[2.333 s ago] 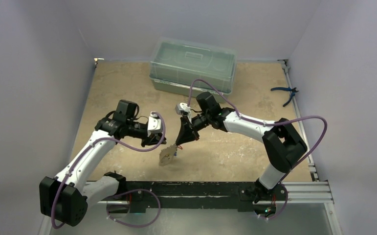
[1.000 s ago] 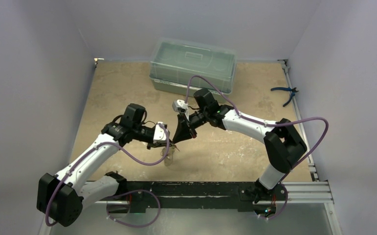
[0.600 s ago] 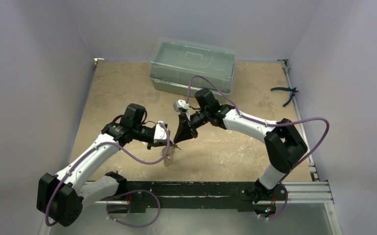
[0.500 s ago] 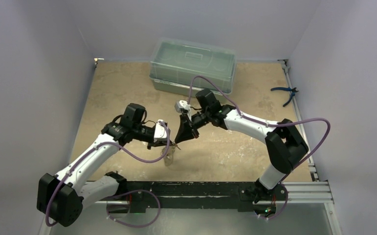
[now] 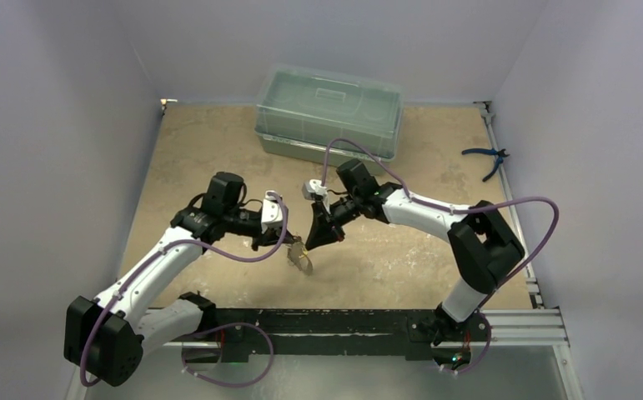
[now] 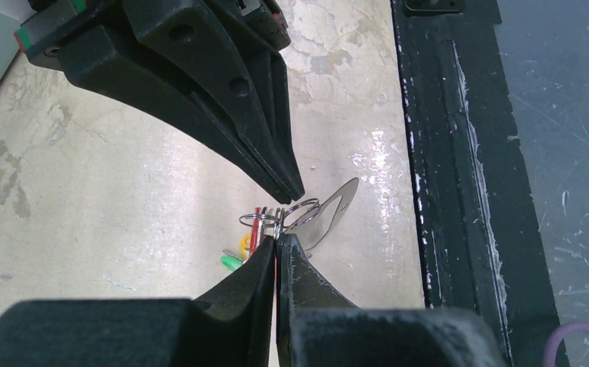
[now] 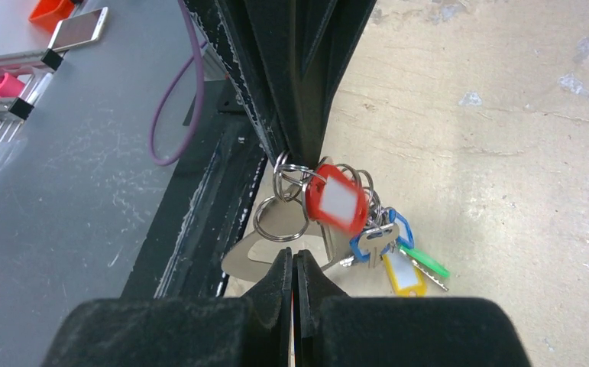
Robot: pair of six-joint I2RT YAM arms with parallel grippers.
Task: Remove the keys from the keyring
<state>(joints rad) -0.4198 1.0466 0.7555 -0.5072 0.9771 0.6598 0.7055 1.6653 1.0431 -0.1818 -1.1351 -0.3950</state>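
Keys (image 7: 338, 202) hang over scuffed table (image 5: 201, 150) between lilac walls (image 5: 51, 125).

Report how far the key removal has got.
Done: nothing; the keys with red, blue, yellow and green tags all hang on the keyring. In hand: the left gripper is shut on its wire end, and the right gripper is shut on nothing, just beside the keyring. Left: every key must come off.
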